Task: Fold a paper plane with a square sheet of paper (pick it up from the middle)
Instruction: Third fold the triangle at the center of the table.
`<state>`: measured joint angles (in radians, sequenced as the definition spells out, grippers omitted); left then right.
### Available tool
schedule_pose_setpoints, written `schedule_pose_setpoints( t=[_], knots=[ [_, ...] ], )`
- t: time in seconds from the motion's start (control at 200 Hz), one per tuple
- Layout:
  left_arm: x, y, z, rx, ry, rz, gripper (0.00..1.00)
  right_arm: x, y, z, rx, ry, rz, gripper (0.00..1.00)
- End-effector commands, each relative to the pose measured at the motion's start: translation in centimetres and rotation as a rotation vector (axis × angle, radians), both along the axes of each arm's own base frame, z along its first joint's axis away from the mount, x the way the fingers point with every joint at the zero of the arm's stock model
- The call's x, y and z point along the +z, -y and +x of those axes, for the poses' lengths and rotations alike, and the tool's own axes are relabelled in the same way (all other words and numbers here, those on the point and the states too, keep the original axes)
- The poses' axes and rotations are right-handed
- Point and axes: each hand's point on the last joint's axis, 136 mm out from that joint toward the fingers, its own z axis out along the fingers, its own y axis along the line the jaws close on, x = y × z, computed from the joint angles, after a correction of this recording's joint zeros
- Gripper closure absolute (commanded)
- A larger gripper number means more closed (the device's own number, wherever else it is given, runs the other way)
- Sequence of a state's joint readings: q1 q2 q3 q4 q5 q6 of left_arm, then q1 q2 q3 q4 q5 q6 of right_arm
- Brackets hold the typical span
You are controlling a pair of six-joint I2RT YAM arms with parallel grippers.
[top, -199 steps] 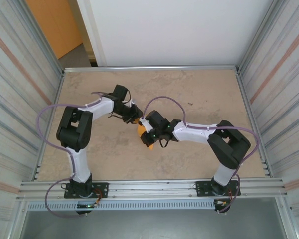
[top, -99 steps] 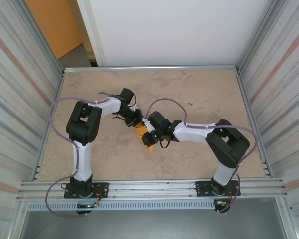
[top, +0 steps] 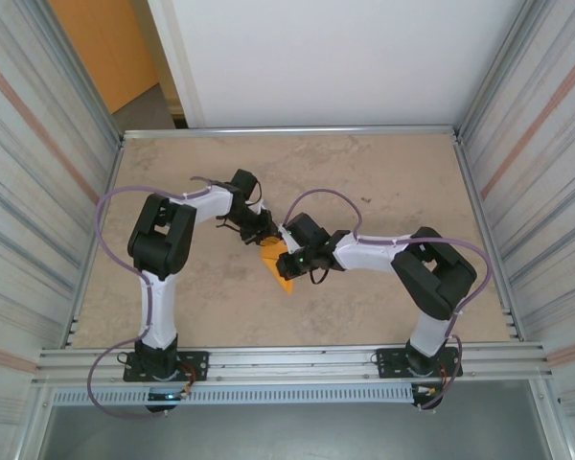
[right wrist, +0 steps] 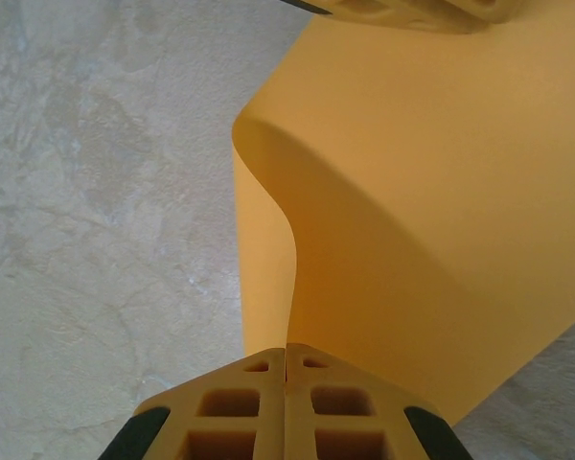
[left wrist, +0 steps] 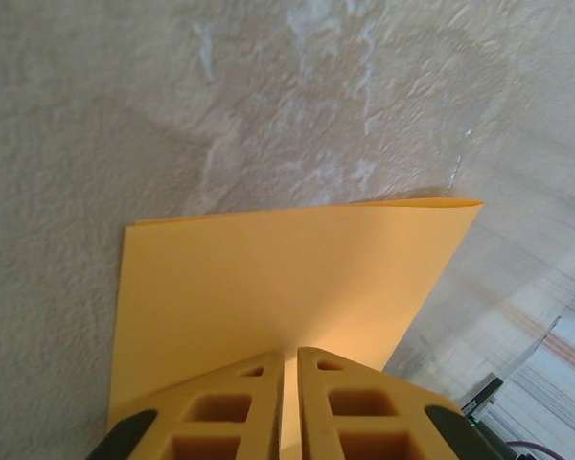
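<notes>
The square sheet of paper (top: pixel 281 268) is bright orange and folded, held just above the table's middle with a pointed end toward the near edge. My left gripper (top: pixel 264 238) reaches in from the far left. In the left wrist view its jaws (left wrist: pixel 289 353) are slightly open over the paper, and the folded sheet (left wrist: pixel 287 273) spreads flat ahead. My right gripper (top: pixel 292 257) comes from the right. In the right wrist view it (right wrist: pixel 286 351) is shut on one edge, and the paper (right wrist: pixel 431 211) bows upward from its tips toward the left gripper's fingers (right wrist: pixel 412 8).
The beige tabletop (top: pixel 383 182) is bounded by a metal rail at the back and corrugated walls left and right. The arms' cables loop above the table beside both elbows. An orange wall panel (top: pixel 101 48) stands beyond the far left corner.
The left arm has drawn its elbow in, lowered its gripper to the paper and closed it a little. The right gripper, still shut, shifted slightly and more of the sheet now shows.
</notes>
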<state>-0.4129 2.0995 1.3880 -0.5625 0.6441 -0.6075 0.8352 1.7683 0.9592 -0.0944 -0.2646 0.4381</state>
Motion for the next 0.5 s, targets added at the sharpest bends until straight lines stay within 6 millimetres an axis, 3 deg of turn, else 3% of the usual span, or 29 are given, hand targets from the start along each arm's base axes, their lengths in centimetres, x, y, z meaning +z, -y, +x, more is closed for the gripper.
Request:
schedule_pose_setpoints(
  t=[0.0, 0.496],
  knots=[
    [-1.72, -0.38, -1.11, -0.025, -0.051, 0.050, 0.87, -0.12, 0.11, 0.75, -0.033, -0.010, -0.021, 0.94],
    [-2.01, -0.24, -1.38, -0.042, -0.054, 0.050, 0.90, -0.38, 0.32, 1.36, -0.043, -0.002, -0.054, 0.94]
  ],
)
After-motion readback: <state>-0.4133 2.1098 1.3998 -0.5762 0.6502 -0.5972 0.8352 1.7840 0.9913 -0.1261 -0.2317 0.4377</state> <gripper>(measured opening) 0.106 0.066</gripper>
